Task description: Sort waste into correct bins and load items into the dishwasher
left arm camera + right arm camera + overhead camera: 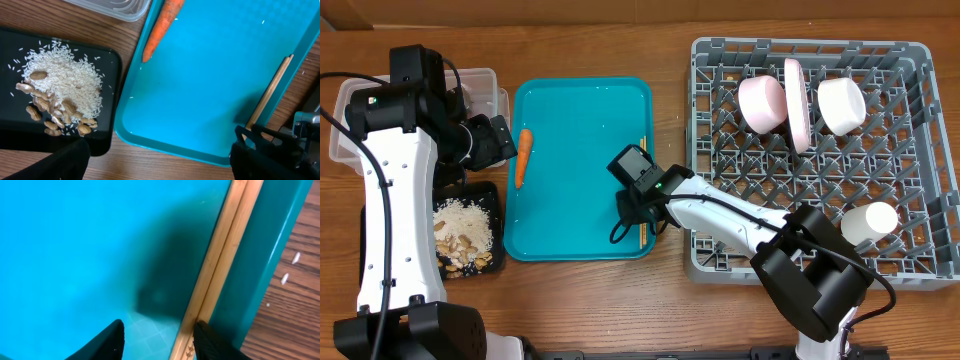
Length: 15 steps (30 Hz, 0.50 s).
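Chopsticks (pixel 220 275) lie against the tray (pixel 75 240) wall, so I should lower my spread right fingers (pixel 107 342) astride both and close squarely, clear of the rim.

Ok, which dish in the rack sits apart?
The white cup, alone by the near right edge; the pink bowl, plate and white bowl cluster at the back.

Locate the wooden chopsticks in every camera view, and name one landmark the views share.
Overhead: chopsticks along the right rim of the teal tray, partly hidden.
Left wrist: chopsticks at right, running diagonally along that rim.
Right wrist: chopsticks centre-right, against the rim.
Shared landmark: the teal tray.
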{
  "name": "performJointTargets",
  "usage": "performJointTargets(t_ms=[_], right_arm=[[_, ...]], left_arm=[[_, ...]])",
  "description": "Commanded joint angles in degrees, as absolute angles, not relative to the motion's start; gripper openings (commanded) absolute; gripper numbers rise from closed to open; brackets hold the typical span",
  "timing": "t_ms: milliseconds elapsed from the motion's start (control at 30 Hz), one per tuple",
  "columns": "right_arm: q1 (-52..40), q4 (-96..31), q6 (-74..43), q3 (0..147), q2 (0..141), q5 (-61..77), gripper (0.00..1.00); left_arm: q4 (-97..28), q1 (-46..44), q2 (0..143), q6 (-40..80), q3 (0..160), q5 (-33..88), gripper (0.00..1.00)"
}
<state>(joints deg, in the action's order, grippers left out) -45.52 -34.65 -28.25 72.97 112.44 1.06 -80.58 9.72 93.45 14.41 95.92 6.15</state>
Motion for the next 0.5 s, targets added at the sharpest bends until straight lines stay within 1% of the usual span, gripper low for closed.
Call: performJointTargets(t_ms=[0, 300, 333, 367, 467], right_arm=[[-45.69, -34.39, -28.77, 73.1, 114.89, 2.2, 0.45], [-45.69, -33.61, -28.77, 73.19, 114.89, 2.15, 0.46], [-45.69, -33.65, -28.82, 73.19, 114.89, 1.98, 0.32], [-45.69, -33.71, -29.15, 73.19, 114.89, 1.98, 0.27], [-45.71, -35.24, -35.81, 73.08, 115.15, 0.91, 0.13]], left_arm=[[-80.53, 9.3, 93.47, 13.28, 95.61, 5.78, 0.91], [-80.55, 9.3, 93.47, 13.26, 95.61, 5.78, 0.91], [-80.58, 9.3, 93.47, 13.26, 95.61, 5.78, 0.91], [-80.58, 9.3, 93.47, 13.26, 95.61, 5.78, 0.91], [-80.58, 9.3, 93.47, 13.26, 95.61, 5.78, 0.92]])
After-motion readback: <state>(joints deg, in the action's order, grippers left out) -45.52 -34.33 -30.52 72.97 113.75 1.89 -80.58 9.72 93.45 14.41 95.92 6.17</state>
